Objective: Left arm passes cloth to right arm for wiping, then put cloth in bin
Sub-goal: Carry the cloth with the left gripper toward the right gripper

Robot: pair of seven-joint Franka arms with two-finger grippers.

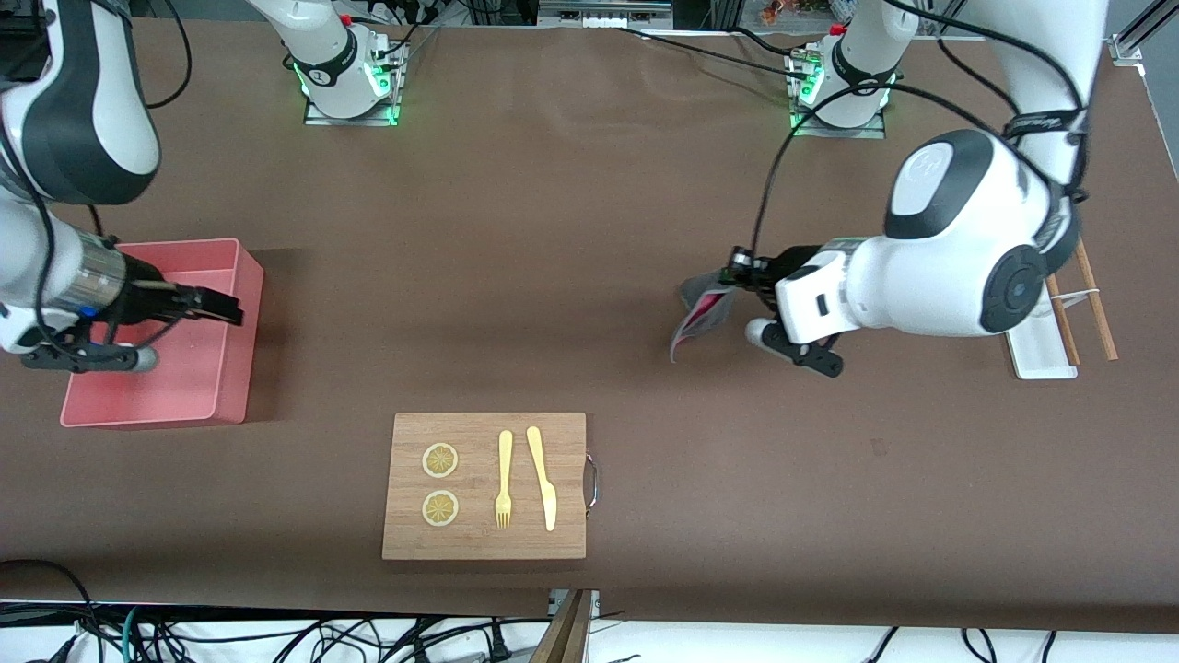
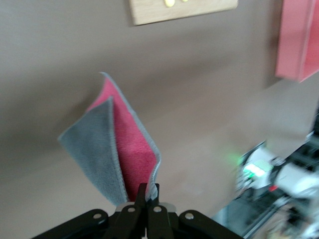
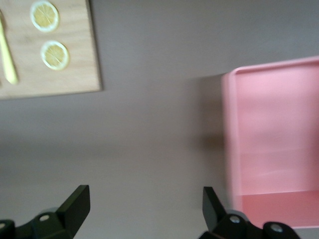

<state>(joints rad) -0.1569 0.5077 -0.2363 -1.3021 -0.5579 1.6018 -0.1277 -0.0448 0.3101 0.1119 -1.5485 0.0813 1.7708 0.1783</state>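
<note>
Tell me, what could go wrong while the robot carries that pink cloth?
1. The left hand pinches only one corner of the cloth, which hangs loose above the table, so it might slip out.
2. The right hand waits open over the bin, a long way from the cloth. A floppy cloth may be hard for it to catch.
3. The dangling cloth could brush the fork and knife on the cutting board.
</note>
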